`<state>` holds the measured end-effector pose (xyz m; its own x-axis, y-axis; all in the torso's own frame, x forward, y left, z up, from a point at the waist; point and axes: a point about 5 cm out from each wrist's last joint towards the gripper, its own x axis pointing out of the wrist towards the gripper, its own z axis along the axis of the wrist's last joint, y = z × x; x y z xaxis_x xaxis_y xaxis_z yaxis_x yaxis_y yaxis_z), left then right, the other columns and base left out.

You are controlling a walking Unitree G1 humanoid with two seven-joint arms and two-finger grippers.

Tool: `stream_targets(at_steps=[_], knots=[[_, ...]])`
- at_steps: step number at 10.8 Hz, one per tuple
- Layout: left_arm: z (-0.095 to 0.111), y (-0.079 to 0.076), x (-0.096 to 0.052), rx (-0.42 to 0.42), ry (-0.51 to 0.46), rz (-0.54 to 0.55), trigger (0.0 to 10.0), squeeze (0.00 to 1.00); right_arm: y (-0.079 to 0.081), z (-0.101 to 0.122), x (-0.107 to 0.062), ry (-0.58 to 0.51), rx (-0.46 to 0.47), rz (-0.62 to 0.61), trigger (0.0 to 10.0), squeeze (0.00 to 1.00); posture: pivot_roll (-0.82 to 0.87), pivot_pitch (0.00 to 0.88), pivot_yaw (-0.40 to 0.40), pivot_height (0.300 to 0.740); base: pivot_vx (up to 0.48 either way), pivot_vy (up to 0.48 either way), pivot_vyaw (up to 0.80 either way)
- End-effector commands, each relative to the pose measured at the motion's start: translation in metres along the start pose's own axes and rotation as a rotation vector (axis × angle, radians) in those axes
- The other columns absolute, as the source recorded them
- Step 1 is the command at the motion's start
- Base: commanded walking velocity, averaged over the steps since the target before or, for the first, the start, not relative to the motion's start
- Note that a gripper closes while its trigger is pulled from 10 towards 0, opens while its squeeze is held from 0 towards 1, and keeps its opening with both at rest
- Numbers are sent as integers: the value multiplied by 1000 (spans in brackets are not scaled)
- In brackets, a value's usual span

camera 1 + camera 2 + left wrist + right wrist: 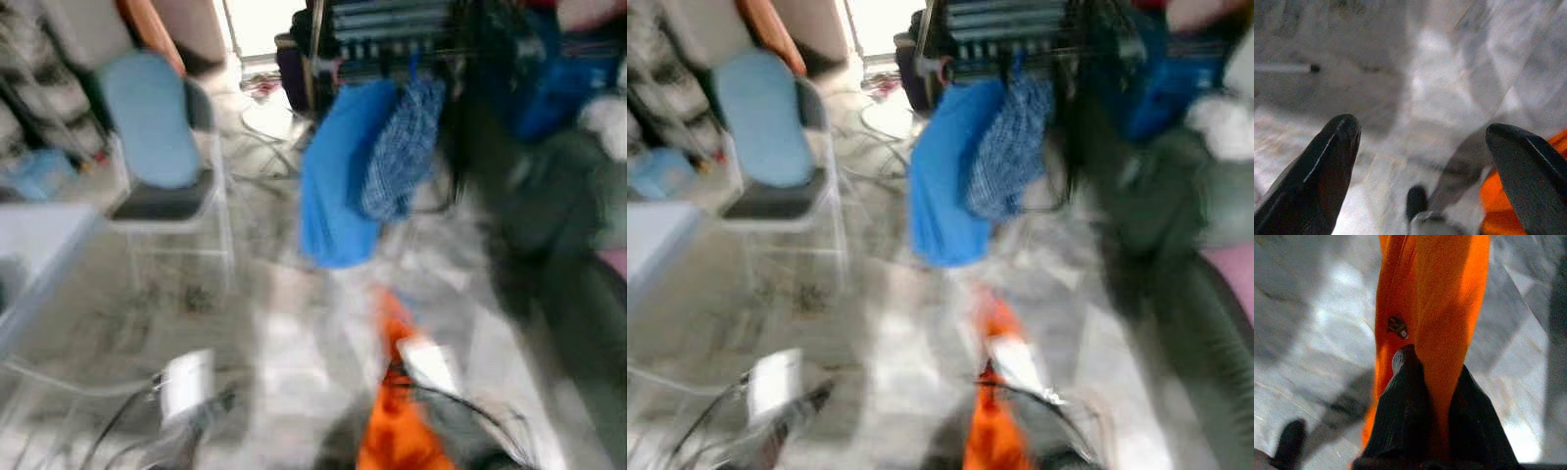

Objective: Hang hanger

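Both fingers of the right gripper (1432,396) pinch an orange garment (1435,308), which hangs between them above the floor; the left gripper (1422,142) gapes wide, holding nothing.

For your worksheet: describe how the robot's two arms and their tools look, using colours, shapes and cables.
Each tool has two long, glossy black fingers tapering to rounded tips, on the left tool and right tool alike. Thin black cables loop around the blurred pale arms.

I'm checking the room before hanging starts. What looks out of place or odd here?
Loose cables trail across the grey tiled floor near the light blue folding chair. The right gripper pinches bunched orange cloth; no hanger is discernible. The head views are blurred.
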<state>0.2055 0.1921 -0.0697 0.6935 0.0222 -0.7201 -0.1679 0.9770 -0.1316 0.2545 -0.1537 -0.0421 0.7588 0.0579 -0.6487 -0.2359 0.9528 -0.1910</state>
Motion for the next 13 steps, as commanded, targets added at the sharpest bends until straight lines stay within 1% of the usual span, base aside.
stream_targets(at_steps=[1,4,5,6,7,8,9,10,11,12,13], knots=[[13,-9,4,-6,-44,-17,10000,0,-8,-5,-2,9,-15,-12,10000,0,-150,0,91,740,0,0,0],[9,0,2,-43,-38,60,10000,0,-5,0,0,11,-50,38,10000,0,-85,0,10,740,0,0,0],[6,5,1,-72,-30,102,10000,0,-4,4,1,10,-81,60,10000,0,-56,0,-22,740,0,0,0],[2,8,-1,-87,-34,105,10000,0,-3,6,2,16,-85,69,10000,0,-40,0,-35,740,0,0,0],[-2,13,-3,-87,-26,123,10000,0,-4,7,2,21,-69,62,10000,0,-25,0,-37,740,0,0,0],[-5,18,-5,-73,-15,138,10000,0,-6,5,2,30,-49,38,10000,0,-27,0,-22,740,0,0,0],[-4,20,-5,-52,-13,138,10000,0,-9,1,1,39,-26,9,10000,0,-35,0,-7,740,0,0,0],[-1,20,-4,-21,-15,128,10000,0,-17,0,0,18,-14,-55,10000,0,-51,0,19,740,0,0,0],[4,19,-3,-4,-25,115,10000,0,-26,3,-1,-7,33,-116,10000,0,-71,0,44,740,0,0,0],[11,15,0,9,-32,94,10000,0,-33,4,-1,-18,80,-154,10000,0,-101,0,74,740,0,0,0],[13,12,1,35,-28,81,10000,0,-34,0,-2,-13,90,-167,10000,0,-123,0,95,740,0,0,0]])
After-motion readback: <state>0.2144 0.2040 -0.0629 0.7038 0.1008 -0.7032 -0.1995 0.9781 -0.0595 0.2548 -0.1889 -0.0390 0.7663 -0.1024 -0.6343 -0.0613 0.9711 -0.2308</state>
